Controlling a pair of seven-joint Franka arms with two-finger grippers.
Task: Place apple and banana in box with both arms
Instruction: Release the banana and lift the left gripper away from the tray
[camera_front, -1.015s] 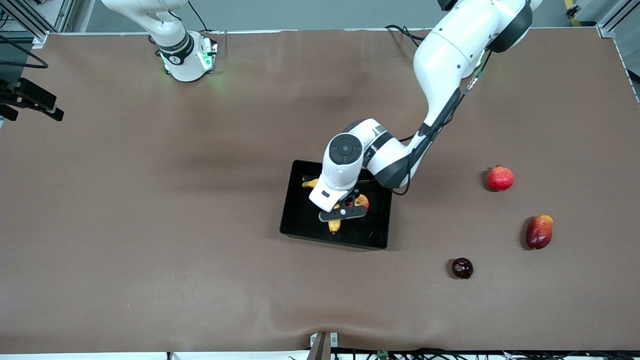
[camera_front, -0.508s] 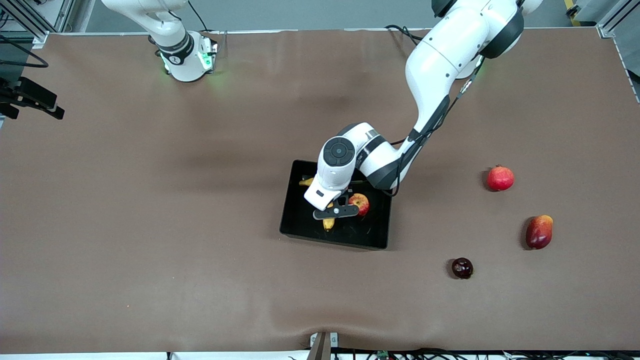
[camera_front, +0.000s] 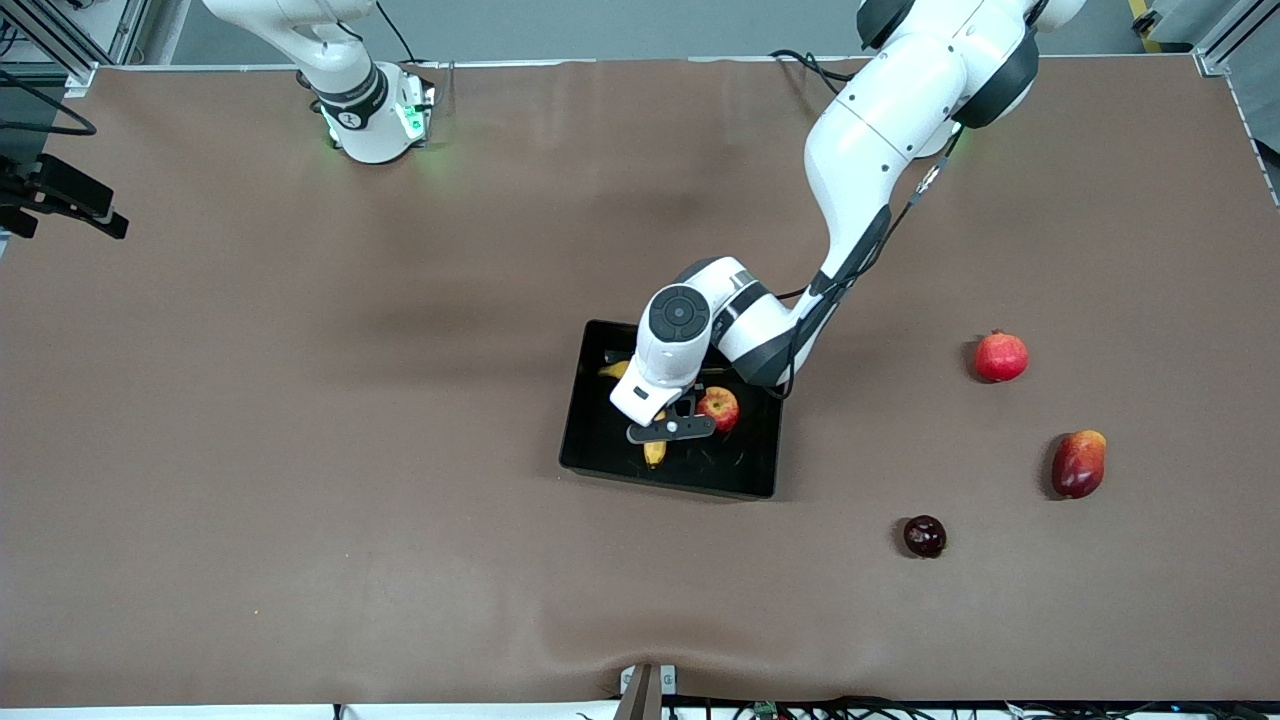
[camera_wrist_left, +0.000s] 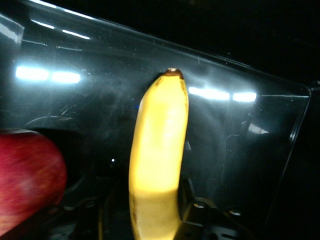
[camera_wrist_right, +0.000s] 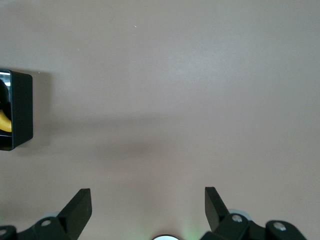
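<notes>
The black box (camera_front: 600, 432) sits at the table's middle. The apple (camera_front: 718, 408) lies in it, toward the left arm's end. The banana (camera_front: 654, 452) lies in the box beside the apple, mostly hidden under my left gripper (camera_front: 672, 428). In the left wrist view, my left gripper (camera_wrist_left: 150, 212) is opening around the banana (camera_wrist_left: 160, 135) low over the box floor (camera_wrist_left: 250, 140), with the apple (camera_wrist_left: 27, 175) next to it. My right gripper (camera_wrist_right: 147, 200) is open and empty over bare table, and that arm waits near its base. The right wrist view shows the box's corner (camera_wrist_right: 17, 110).
Three fruits lie on the table toward the left arm's end: a red pomegranate (camera_front: 1000, 357), a red-and-yellow fruit (camera_front: 1078, 464) and a dark maroon fruit (camera_front: 924, 536) nearest the front camera. The right arm's base (camera_front: 365, 105) stands at the table's back edge.
My left gripper has shifted a little toward the right arm's end inside the box, carrying the banana with it. The apple now shows more fully. The right arm has not moved.
</notes>
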